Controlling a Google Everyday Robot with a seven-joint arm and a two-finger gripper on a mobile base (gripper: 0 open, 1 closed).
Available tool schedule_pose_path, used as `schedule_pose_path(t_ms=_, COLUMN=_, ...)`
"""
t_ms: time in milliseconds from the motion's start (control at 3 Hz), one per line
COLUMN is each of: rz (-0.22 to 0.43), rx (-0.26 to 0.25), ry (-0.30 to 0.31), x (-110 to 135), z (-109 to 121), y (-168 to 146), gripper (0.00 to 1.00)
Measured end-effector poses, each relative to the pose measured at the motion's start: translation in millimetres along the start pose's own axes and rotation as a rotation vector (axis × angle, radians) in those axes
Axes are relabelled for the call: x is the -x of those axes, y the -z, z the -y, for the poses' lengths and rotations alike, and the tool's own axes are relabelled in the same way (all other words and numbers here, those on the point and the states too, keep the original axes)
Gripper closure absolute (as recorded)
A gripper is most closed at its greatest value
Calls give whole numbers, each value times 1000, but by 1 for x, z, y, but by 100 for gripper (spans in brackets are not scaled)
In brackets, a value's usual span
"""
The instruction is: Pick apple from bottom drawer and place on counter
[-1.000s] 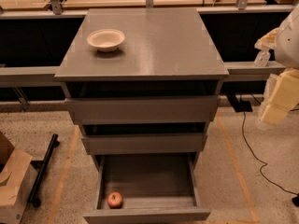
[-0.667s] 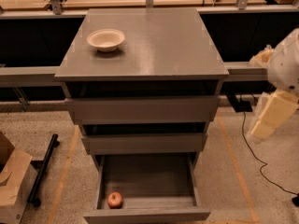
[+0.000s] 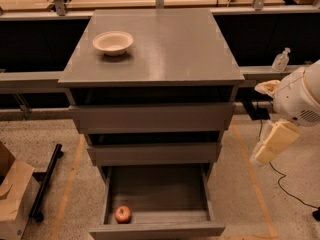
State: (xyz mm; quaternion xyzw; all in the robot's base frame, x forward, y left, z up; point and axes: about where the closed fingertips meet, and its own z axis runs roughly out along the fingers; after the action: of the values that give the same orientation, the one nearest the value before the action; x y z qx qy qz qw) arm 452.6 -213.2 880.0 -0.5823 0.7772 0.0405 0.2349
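Note:
The apple [image 3: 123, 214], small and red-orange, lies in the front left corner of the open bottom drawer [image 3: 157, 229]. The counter [image 3: 165, 49] is the flat grey top of the drawer unit. My arm's white and cream links come in at the right edge. The gripper [image 3: 259, 155] hangs at the arm's lower tip, to the right of the drawer unit, level with the middle drawer and well away from the apple. It holds nothing that I can see.
A white paper bowl [image 3: 113, 42] stands on the counter's back left. Two upper drawers are partly pulled out. A cardboard box [image 3: 12, 199] and a black bar [image 3: 46, 181] lie on the floor at left. A cable [image 3: 287, 186] runs on the floor at right. A clear bottle [image 3: 280, 60] stands on the right ledge.
My arm has moved down and left, closer to the drawer unit's right side. The apple and the bowl have not moved.

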Motion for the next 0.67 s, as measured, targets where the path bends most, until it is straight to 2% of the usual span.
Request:
schedule_pose_path(t_ms=333, rz=-1, rx=1, ry=0, x=0, z=0, y=0, gripper=0)
schedule_pose_path(t_ms=667, rz=66, rx=28, ry=-38, x=-5, z=-8, y=-34, gripper=0)
